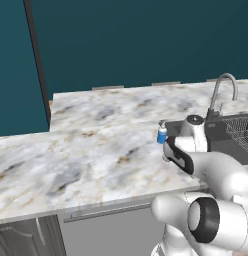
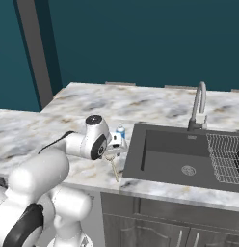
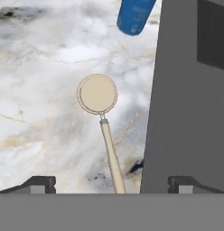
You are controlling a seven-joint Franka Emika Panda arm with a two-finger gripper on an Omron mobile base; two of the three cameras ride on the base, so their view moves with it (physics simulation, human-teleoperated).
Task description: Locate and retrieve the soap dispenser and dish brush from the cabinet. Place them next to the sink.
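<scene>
Bench [image 3: 37, 113] carries brush [image 3: 97, 94] lying flat under the released pincer [image 3: 112, 182], blue soap bottle [image 3: 135, 16] standing near its head, sink [image 3: 177, 113] just right, so both items look delivered and little seems left but pulling away.

Left of the sink [image 2: 140, 159], broad marble counter [image 1: 91, 150] lies bare and passable. Just beside the sink's left rim, the soap dispenser [image 1: 162, 134] stands upright and the dish brush [image 3: 105, 122] lies flat, crowding that strip.
</scene>
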